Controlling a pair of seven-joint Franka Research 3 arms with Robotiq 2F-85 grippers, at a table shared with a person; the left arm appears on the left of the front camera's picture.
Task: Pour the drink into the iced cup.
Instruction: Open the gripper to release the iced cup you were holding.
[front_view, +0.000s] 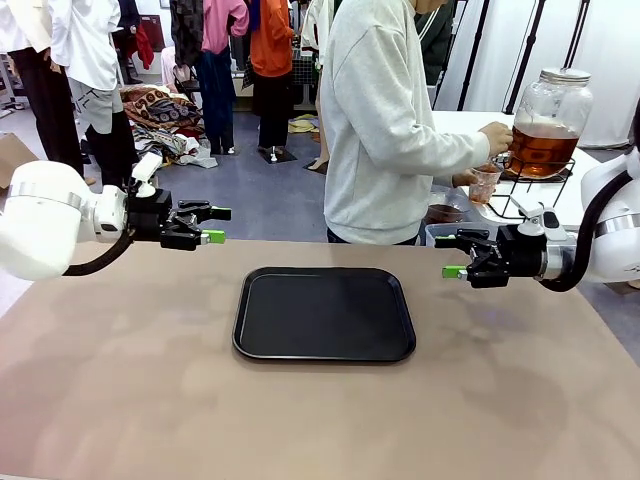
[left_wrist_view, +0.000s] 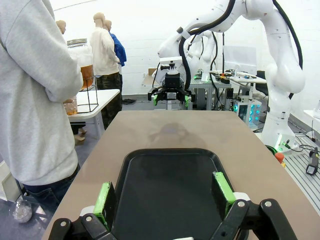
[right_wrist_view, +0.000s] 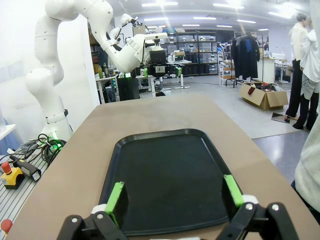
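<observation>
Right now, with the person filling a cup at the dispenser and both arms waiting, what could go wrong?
1. The person holds a small cup under the drink jar on a side table, away from the tray; carrying it over could spill drink.
2. The left gripper and right gripper hover open at either side of the tray, so a handover could bump the fingers.

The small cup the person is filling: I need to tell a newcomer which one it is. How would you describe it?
Look past the brown table to the white side table behind the person, where a big glass drink dispenser of amber drink sits on a black wire stand. The small clear cup is held in the person's hand under its tap, far smaller than the dispenser.
</observation>
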